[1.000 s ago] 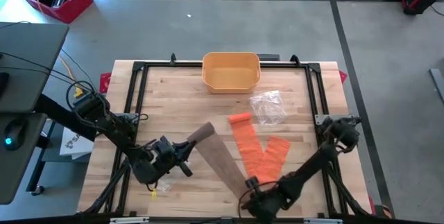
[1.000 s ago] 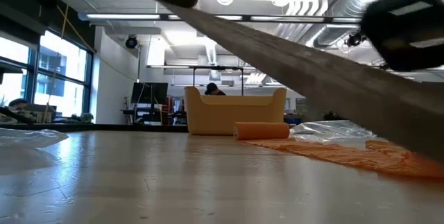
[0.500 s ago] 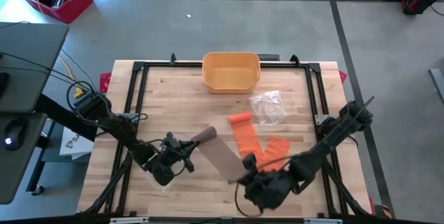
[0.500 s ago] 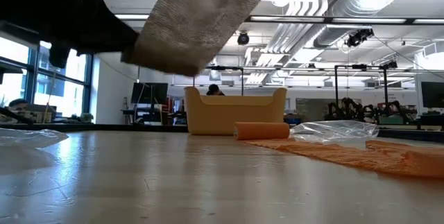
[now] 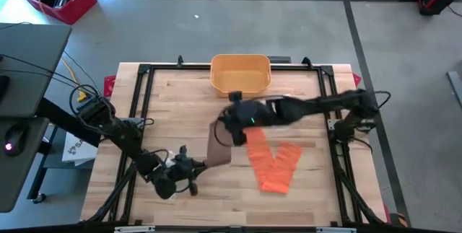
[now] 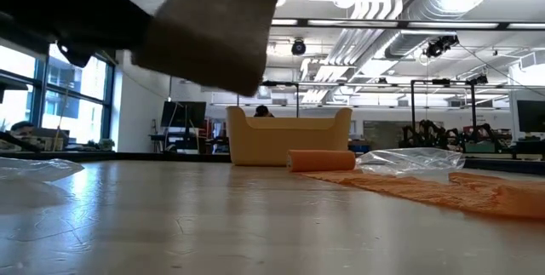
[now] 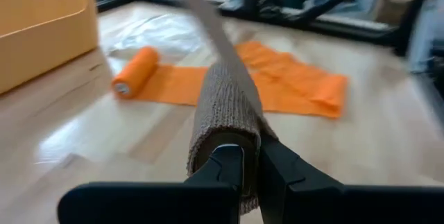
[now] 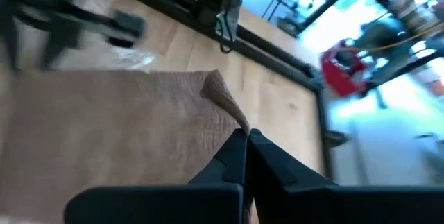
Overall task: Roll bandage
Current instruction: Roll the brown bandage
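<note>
Near the table's centre, the brown bandage (image 5: pixel 218 143) is held off the wood between 2 grippers. Its rolled end is pinched by the left gripper (image 5: pixel 193 165) at 7 o'clock; its free end is nipped by the right gripper (image 5: pixel 222 120) at 12 o'clock, apparently for tension. An orange bandage (image 5: pixel 268 157) lies at 4 o'clock.

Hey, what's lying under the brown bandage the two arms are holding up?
Under the lifted brown bandage is bare wooden table; the low view shows nothing on the planks below it. The orange bandage lies beside it. From overhead, the boards directly beneath are covered.
</note>
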Controlling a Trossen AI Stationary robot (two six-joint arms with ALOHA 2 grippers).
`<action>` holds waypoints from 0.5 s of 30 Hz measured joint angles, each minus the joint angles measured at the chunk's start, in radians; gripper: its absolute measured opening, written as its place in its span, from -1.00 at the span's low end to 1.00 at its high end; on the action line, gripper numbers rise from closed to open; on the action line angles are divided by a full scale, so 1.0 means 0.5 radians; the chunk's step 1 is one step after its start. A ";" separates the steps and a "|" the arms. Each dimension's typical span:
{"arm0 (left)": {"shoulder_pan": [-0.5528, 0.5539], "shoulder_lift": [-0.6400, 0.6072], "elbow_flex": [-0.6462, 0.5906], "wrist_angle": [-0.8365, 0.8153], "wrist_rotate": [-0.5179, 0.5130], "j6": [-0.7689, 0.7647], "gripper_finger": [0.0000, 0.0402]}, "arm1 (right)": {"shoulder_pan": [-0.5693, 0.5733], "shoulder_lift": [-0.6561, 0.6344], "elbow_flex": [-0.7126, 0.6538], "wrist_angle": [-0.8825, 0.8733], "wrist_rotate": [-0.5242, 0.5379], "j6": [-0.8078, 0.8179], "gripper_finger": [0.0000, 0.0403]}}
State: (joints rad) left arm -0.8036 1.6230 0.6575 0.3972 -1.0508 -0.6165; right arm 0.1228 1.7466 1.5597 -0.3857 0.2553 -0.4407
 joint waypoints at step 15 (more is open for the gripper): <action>-0.254 0.002 -0.001 0.350 0.050 0.003 -0.94 | -0.141 0.475 -0.479 1.034 -0.760 0.699 -0.67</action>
State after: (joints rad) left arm -0.9305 1.6238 0.6571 0.5720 -1.0260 -0.6152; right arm 0.0522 1.9839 1.3205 0.1313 -0.1245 -0.0910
